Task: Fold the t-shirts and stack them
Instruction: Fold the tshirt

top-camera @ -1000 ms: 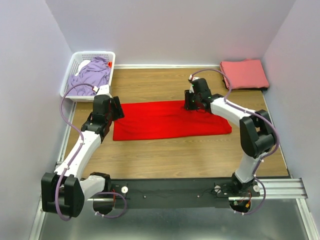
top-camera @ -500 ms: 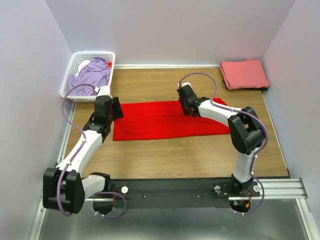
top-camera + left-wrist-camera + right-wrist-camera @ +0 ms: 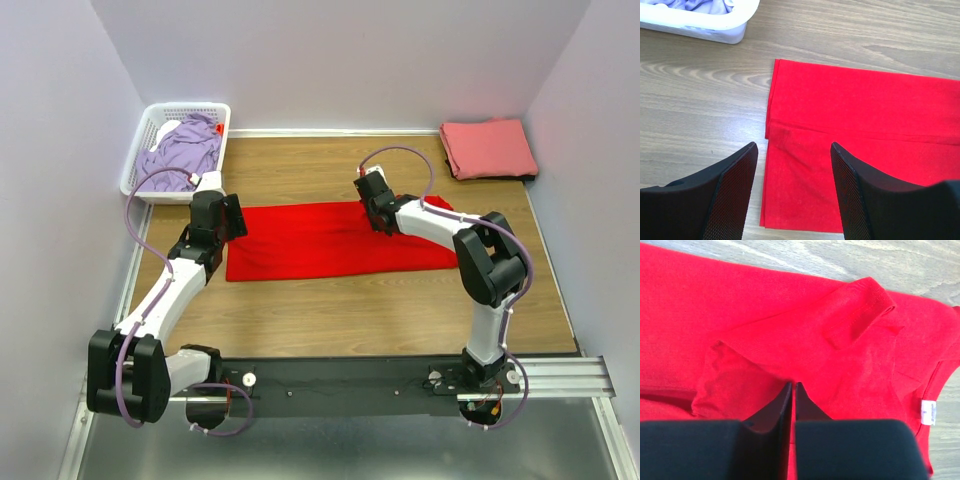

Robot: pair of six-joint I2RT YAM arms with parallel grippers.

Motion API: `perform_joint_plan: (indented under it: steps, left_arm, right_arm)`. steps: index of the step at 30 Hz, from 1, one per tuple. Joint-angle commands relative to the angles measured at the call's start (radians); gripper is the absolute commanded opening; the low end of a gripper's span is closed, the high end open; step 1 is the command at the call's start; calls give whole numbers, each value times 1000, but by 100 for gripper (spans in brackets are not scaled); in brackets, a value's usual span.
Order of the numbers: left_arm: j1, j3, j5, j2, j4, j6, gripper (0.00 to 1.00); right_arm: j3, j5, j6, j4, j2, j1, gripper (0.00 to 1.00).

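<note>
Red t-shirt (image 3: 330, 245) lies mid-table. Right gripper (image 3: 792, 385), at its 12 o'clock edge, is clamped on a raised sleeve fold, the pinch hidden. Left gripper (image 3: 792, 147) hangs spread over its 9 o'clock edge.

I turned my right pincer (image 3: 792, 389) in place at the far edge of the red t-shirt (image 3: 320, 245), and my elbow folded in behind it. The shirt's right end drew in slightly. My left pincer (image 3: 793, 146) hardly moved.
</note>
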Motion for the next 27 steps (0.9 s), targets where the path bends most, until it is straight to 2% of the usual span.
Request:
perform_joint_plan:
  steps: [1,3,10,12,13,17,27]
  left_arm:
    - [-1,-1,-1,3,23,10,68]
    - [0,-2,-1,1,25,10,68]
    - [-1,-1,-2,0,25,14,68]
    - [-1,-1,-1,0,25,12,68]
    - [-1,-2,-1,0,25,12,68]
    - [-1,-2,-1,0,25,12,68]
    - [-1,-2,-2,0,23,12,68]
  right_arm:
    - [17,26,-13,-15,8,8,4]
    - [15,23,-17,-17,5,11,1]
    - [51,8,-2,-72,-18,59,1]
    - [49,31,9,-72,-12,60,9]
    - [54,64,10,-74,-2,59,17]
    - [68,110,0,-72,32,59,26]
    - [120,153,-25,-69,104,59,31]
